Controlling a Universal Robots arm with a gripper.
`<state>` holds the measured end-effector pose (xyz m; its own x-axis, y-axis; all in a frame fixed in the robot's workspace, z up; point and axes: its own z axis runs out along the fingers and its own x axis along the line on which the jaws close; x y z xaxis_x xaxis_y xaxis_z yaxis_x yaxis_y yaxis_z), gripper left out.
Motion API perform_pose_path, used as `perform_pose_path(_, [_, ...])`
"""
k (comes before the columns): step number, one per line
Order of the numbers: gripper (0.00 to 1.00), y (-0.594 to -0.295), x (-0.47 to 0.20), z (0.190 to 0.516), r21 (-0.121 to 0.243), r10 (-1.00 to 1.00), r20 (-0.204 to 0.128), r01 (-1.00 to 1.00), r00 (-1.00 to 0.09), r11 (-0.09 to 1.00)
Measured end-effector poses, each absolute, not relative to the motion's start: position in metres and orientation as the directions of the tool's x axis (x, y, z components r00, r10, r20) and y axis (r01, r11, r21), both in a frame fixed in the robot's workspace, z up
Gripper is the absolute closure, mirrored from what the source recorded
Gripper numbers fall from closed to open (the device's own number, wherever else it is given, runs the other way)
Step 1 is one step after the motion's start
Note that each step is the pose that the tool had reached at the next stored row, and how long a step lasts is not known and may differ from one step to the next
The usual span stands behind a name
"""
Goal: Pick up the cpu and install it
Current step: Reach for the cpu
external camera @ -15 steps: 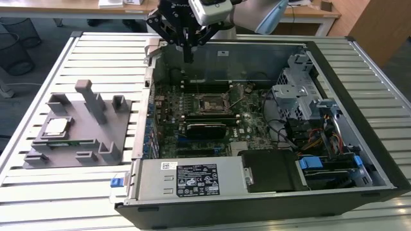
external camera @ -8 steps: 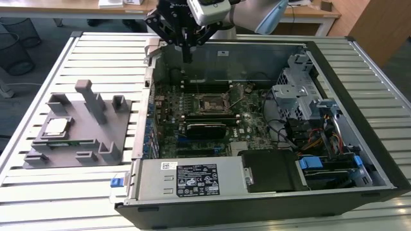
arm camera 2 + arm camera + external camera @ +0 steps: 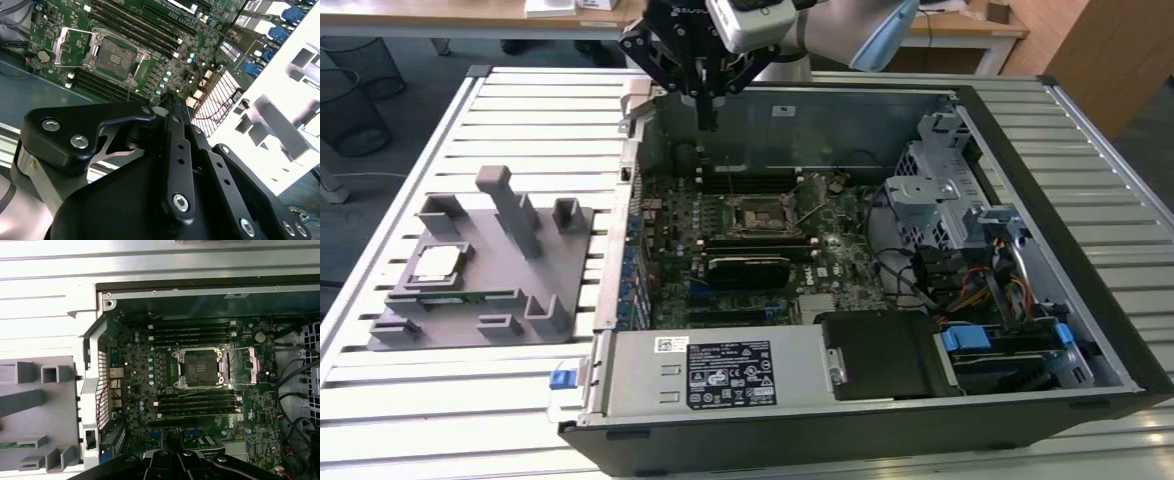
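Tool: the tool (image 3: 707, 118) hangs over the far wall of the computer case (image 3: 854, 440), closed, with nothing between its fingers.
Cpu: the cpu (image 3: 436, 263) lies flat in the grey holder (image 3: 574, 262) on the bench (image 3: 520, 110), well apart from the tool. I think it is placed so for an easy grasp.
Socket: the socket (image 3: 200, 369) has its frame lifted and looks ready to receive the chip.
Hard to see: the holder is cut off in the first wrist view, and the socket contacts are too small to judge.

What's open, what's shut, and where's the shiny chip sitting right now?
cpu: lying flat on the grey holder, not picked up.
socket: frame flipped open, empty.
computer case: side open.
gripper: shut, empty, above the case's far edge.
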<state>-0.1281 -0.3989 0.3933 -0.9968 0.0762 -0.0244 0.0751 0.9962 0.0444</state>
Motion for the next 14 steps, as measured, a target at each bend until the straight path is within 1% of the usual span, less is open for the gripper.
perform_pose_path(14, [0.89,-0.3989,-0.1311,0.3933,0.044,0.076,-0.024,0.075,-0.997,0.996])
